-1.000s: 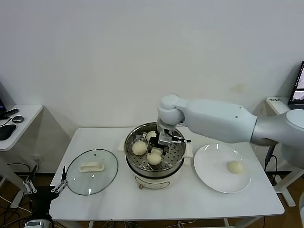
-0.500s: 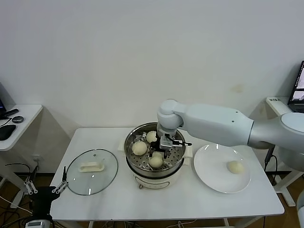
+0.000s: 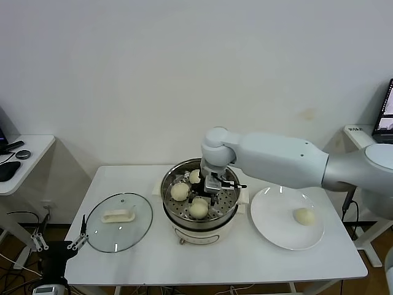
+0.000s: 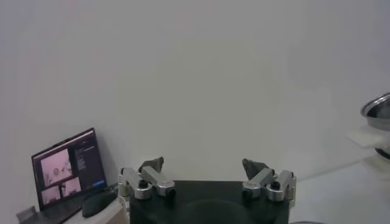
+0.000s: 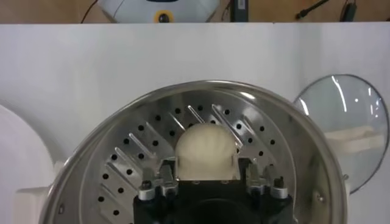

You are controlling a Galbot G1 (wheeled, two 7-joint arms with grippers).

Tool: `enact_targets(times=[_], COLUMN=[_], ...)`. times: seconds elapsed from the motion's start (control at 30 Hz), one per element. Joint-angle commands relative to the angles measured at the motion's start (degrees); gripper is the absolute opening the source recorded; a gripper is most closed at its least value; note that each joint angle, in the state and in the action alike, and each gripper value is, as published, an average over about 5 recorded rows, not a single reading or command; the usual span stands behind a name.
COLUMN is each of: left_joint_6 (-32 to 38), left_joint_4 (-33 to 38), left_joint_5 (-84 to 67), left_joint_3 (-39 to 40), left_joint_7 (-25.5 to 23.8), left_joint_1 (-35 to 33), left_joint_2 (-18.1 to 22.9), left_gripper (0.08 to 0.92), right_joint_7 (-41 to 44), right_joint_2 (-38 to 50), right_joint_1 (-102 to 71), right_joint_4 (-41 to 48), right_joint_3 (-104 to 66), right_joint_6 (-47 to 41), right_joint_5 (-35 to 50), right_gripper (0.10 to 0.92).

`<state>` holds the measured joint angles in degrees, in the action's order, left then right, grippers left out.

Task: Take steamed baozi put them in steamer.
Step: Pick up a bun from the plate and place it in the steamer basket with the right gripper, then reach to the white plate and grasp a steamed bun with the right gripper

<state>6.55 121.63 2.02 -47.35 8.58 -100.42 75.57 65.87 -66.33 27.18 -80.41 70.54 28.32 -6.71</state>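
Against the plain white wall, on the white table (image 3: 245,258), the right gripper (image 3: 205,198) has sunk lower into the steamer (image 3: 199,195), its jaws opening around a bun (image 5: 205,152) beside two others, nearly placed. One baozi (image 3: 303,216) waits on the plate (image 3: 273,227) at right. The left gripper (image 4: 207,176), parked well off to the left, stands wide.

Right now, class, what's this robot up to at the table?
The right gripper is down inside the steamer, its fingers either side of a baozi on the perforated tray. Two other buns already sit in the pot, and one bun waits on the white plate. The glass lid lies on the table beside the steamer. The left gripper is parked off to the side, open and empty.
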Motion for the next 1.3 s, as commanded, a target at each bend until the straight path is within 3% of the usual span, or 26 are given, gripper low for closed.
enact_targets(times=[0.03, 0.17, 0.47, 0.73, 1.0, 1.3], left_joint_6=[0.0, 0.0, -0.4, -0.9, -1.1, -1.3], left_joint_4=[0.0, 0.1, 0.5, 0.3, 0.0, 0.2], left_joint_5=[0.0, 0.0, 0.1, 0.7, 0.8, 1.2], left_joint_3=[0.2, 0.6, 1.5, 2.9, 2.8, 2.5], left_joint_7=[0.0, -0.1, -0.3, -0.5, -0.7, -0.7], left_joint_1=[0.2, 0.6, 1.2, 1.6, 1.3, 0.8], left_joint_2=[0.0, -0.1, -0.8, -1.5, -1.6, -1.4], left_gripper=[0.823, 0.823, 0.823, 0.823, 0.823, 0.823], right_joint_7=[1.3, 1.2, -0.3, 1.0, 4.3, 6.0], right_joint_2=[4.3, 10.3, 29.0, 41.4, 42.8, 37.3], right_joint_1=[3.6, 7.8, 12.5, -2.2, -27.4, -39.0], right_joint_4=[-2.7, -5.3, -10.4, -9.4, 1.5, 11.4], right_joint_3=[-0.4, -1.8, -1.7, -8.7, -31.1, -43.4], right_joint_6=[-1.4, -6.0, -28.0, -44.0, -40.4, -32.8], right_joint_5=[2.3, 2.7, 2.2, 1.9, -3.6, -10.0], right_gripper=[0.751, 0.815, 0.823, 0.823, 0.823, 0.823])
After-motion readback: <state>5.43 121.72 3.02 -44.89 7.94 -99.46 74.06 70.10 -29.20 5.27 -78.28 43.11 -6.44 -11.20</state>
